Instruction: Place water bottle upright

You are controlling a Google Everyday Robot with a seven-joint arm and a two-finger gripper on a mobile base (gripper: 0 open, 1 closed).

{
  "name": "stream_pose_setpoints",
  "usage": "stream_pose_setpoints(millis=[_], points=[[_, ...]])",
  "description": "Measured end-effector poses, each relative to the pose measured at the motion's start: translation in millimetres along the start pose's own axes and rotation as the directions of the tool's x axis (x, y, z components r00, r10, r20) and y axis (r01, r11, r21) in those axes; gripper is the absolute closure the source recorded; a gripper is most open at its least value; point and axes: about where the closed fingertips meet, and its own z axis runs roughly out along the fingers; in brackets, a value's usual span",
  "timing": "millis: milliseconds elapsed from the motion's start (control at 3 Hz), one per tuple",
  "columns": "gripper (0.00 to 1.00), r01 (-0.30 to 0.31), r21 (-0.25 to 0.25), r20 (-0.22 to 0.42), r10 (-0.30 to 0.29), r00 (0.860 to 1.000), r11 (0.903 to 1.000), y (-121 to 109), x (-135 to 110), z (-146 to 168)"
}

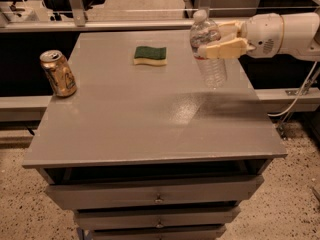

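Observation:
The water bottle (209, 51) is clear ribbed plastic with a white cap. It stands nearly upright, cap up, at the right side of the grey cabinet top (150, 109), its base at or just above the surface. My gripper (220, 40) comes in from the right on a white arm and is shut on the bottle's upper part, with cream fingers (225, 49) on either side of it.
A gold drink can (58, 73) stands upright at the left edge. A green and yellow sponge (150, 55) lies at the back middle. Drawers (155, 194) are below the top. A rail and a cable run to the right.

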Motion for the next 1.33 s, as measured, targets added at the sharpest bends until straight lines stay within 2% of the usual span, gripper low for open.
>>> stream_pose_setpoints(millis=[333, 1000, 1333], points=[[1.00, -0.021, 0.002, 0.100, 0.020, 0.995, 0.9998, 3.3, 8.9, 1.2], [1.00, -0.063, 0.000, 0.224, 0.061, 0.973, 0.9980, 4.8, 35.4, 3.0], [1.00, -0.058, 0.006, 0.262, 0.054, 0.964, 0.9983, 5.4, 43.8, 1.6]])
